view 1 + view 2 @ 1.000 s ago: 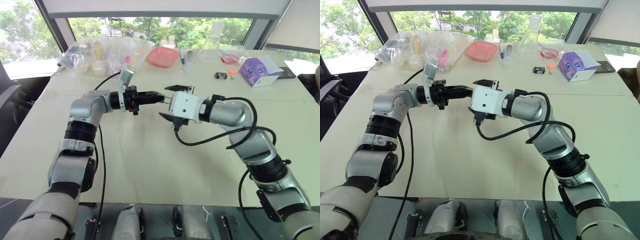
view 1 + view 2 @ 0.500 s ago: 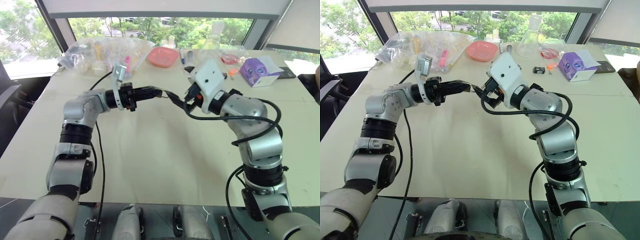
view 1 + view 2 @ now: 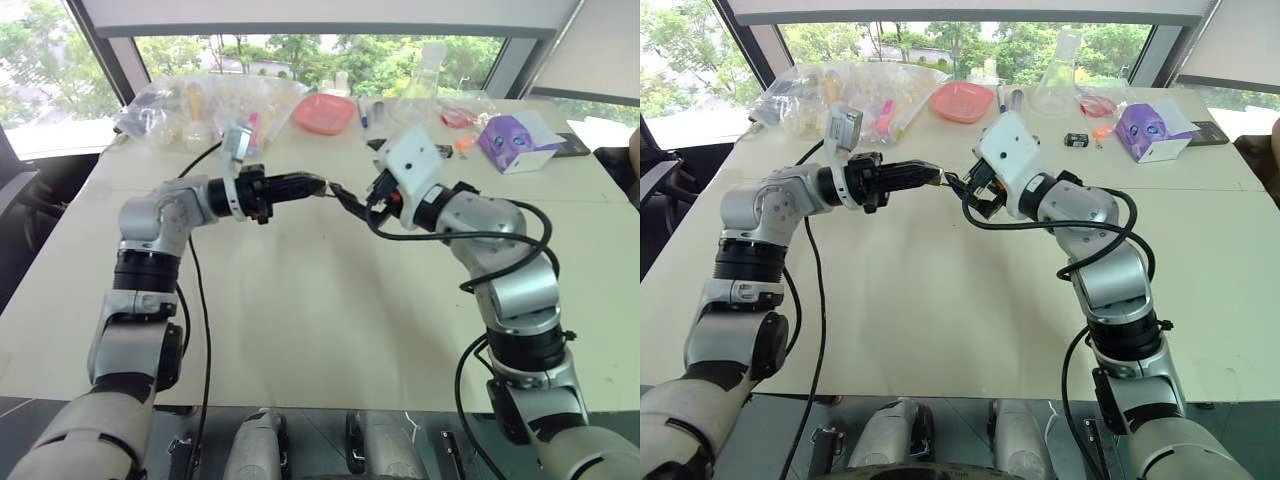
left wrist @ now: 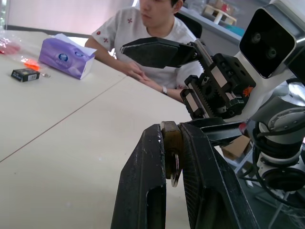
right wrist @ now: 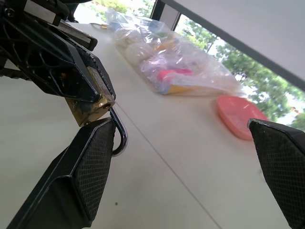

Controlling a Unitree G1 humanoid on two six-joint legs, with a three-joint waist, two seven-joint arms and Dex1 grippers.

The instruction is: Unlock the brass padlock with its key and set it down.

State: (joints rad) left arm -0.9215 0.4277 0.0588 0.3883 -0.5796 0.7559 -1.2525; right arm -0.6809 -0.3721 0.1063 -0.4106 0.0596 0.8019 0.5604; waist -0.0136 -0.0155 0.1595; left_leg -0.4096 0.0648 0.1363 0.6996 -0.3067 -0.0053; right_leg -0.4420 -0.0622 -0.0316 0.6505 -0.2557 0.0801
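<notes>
Brass padlock [image 5: 93,107] sits pinched in my left gripper [image 4: 172,143], held above the pale table [image 3: 300,320]. My right gripper [image 5: 190,157], jaws spread wide, has rolled over since a second ago and now fronts the lock's shackle, so I judge the key step is already done. Windows and bagged clutter [image 3: 200,100] line the far edge.
</notes>
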